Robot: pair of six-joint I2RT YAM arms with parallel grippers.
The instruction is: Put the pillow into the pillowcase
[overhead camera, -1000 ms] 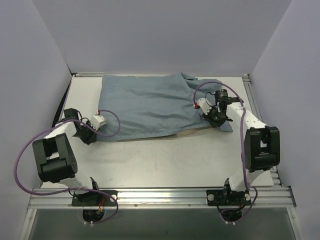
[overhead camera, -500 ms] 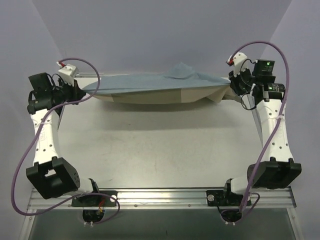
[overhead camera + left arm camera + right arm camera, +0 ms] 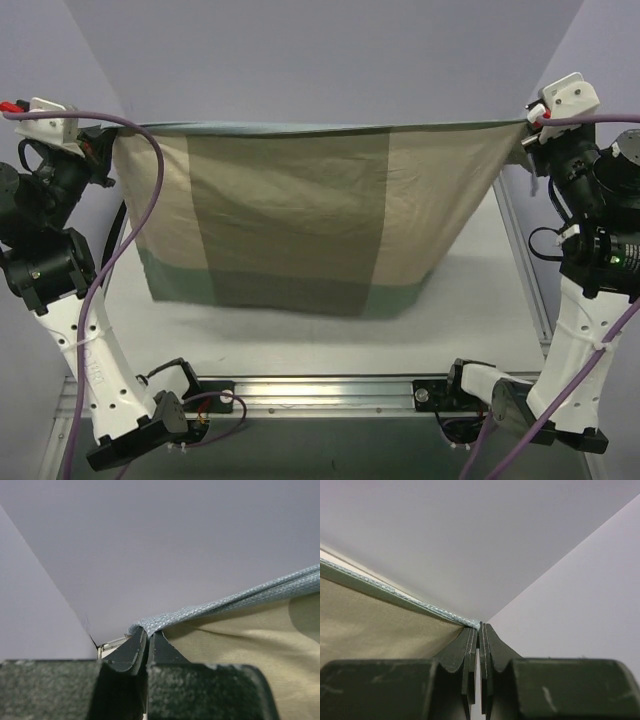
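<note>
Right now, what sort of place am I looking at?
Probably a robot test booth: plain walls box in a white table with a metal rail, and the left gripper and right gripper hold up a pillowcase.

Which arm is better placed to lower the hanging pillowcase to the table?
Left, marginally: the pillowcase hangs almost straight below the left gripper but slants inward from the right gripper. Both are shut on top corners.

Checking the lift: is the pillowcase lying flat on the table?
No, the pillowcase hangs upright, its top corners pinched by the left gripper and right gripper.
</note>
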